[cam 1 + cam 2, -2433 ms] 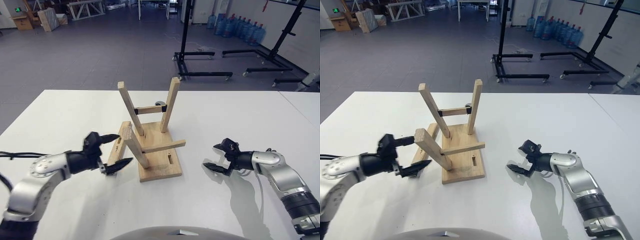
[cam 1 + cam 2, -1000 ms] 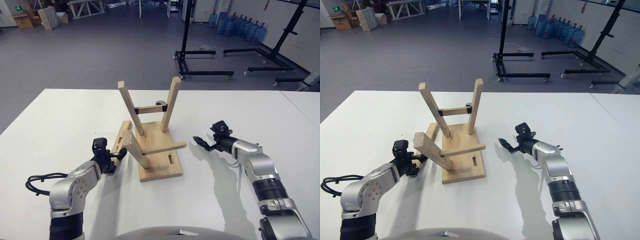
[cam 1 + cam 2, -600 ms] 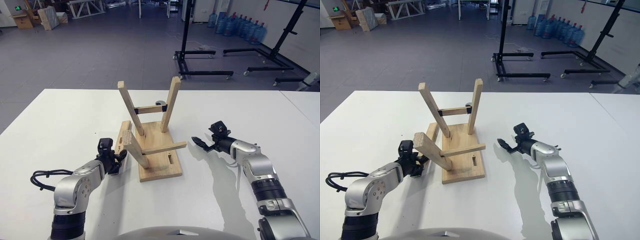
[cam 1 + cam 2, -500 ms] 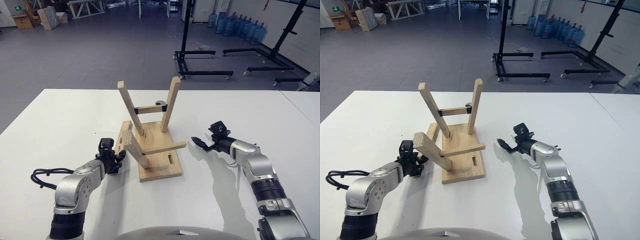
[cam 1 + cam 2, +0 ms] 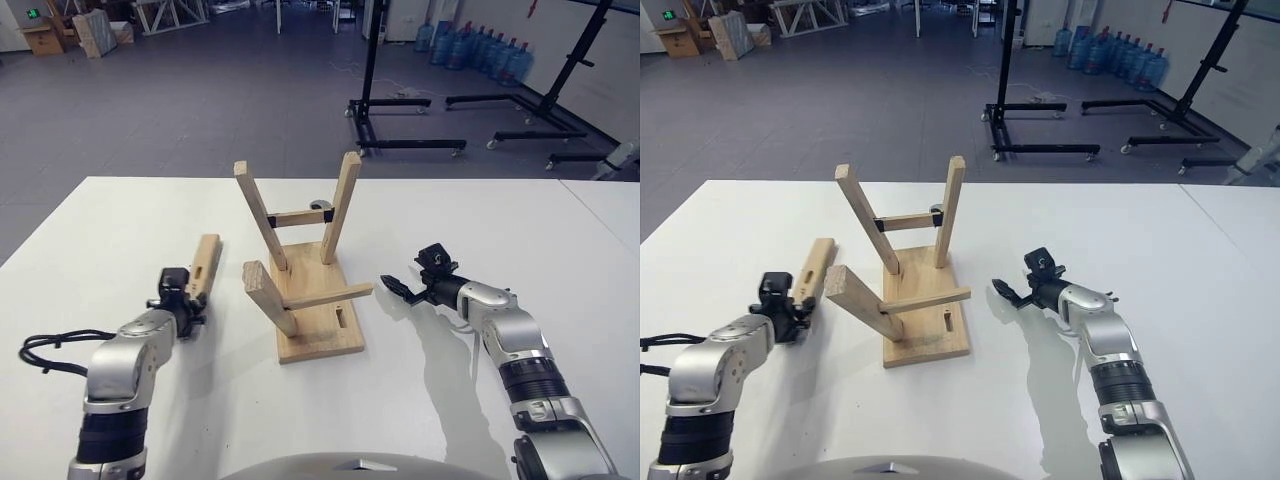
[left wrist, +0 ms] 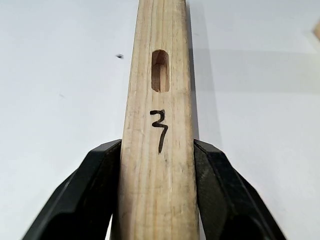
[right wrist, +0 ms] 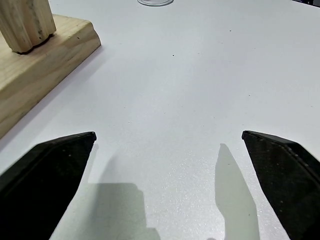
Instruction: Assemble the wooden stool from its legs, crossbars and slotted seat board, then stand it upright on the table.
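Note:
The stool stands upside down mid-table: the slotted seat board [image 5: 322, 335] lies flat with three legs [image 5: 341, 207] pointing up, the far two joined by a crossbar, the near one with a crossbar free at one end. A fourth, loose leg [image 5: 205, 268] with a slot and a handwritten mark [image 6: 159, 90] lies left of the board, apart from it and pointing away from me. My left gripper [image 5: 178, 301] is shut on its near end, with fingers [image 6: 97, 187] on both sides. My right gripper [image 5: 398, 286] stays open just above the table, right of the board, whose corner [image 7: 45, 62] is close to it.
A small round object [image 5: 319, 206] sits on the table behind the stool. A black cable [image 5: 50, 345] trails by my left arm. Bare white table [image 5: 480, 225] extends on both sides. Black wheeled frames [image 5: 405, 145] stand on the floor beyond the far edge.
My left gripper has carried the loose leg leftward, away from the seat board's left edge where it lay before. The right gripper has moved a short way.

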You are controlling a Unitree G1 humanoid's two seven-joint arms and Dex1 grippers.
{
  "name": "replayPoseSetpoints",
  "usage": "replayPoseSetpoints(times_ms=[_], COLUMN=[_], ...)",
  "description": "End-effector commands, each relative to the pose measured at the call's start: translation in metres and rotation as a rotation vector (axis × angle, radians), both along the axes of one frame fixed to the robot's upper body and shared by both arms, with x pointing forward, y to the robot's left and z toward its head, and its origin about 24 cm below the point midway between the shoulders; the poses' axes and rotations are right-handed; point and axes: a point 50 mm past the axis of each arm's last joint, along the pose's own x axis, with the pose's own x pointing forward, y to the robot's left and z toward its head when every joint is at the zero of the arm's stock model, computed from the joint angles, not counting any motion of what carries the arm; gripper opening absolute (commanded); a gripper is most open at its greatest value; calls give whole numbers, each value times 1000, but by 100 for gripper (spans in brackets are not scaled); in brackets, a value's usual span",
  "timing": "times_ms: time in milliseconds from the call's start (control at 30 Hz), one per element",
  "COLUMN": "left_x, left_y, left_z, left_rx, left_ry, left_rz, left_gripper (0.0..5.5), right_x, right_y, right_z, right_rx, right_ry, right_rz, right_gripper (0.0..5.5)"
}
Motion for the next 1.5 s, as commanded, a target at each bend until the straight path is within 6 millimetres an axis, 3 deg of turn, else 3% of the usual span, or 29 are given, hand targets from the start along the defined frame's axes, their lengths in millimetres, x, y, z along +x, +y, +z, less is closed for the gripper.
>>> replayPoseSetpoints(times_ms=[33, 100, 200, 300, 367, 467, 567, 633, 733, 833, 1067, 1333, 1500], left_x=[24, 29, 32, 28, 25, 25, 24, 22, 17, 16, 14, 10, 10], left_y=[13, 12, -7, -35, -48, -59, -69, -77, -94, -97, -106, -118, -117], left_z=[62, 86, 110, 136, 156, 185, 207, 210, 194, 181, 161, 163, 165], left_rx=[28, 40, 74, 12, -94, -264, -437, -570, -692, -794, -848, -874, -898], left_ry=[-353, -475, -599, -699, -750, -785, -764, -701, -552, -470, -363, -345, -353], left_rz=[-58, -104, -242, -432, -546, -717, -874, -982, -1097, -1114, -1143, -1200, -1197], left_gripper=[207, 207, 207, 206, 206, 206, 206, 206, 206, 206, 206, 206, 206], right_x=[7, 13, 30, 48, 45, 41, 35, 30, 23, 18, 12, 13, 12], right_y=[-13, -22, -40, -51, -44, -17, 8, 25, 40, 47, 63, 86, 87], right_z=[9, 18, 62, 154, 202, 230, 230, 226, 226, 230, 235, 221, 216], right_rx=[-18, -24, 45, 426, 676, 914, 985, 1010, 1086, 1153, 1259, 1253, 1250], right_ry=[-28, -55, -159, -293, -304, -229, -149, -114, -112, -131, -90, -25, -14], right_rz=[-36, -59, -118, -134, 4, 241, 402, 510, 636, 696, 772, 727, 711], right_gripper=[540, 540, 540, 540, 540, 540, 540, 540, 540, 540, 540, 540, 540])
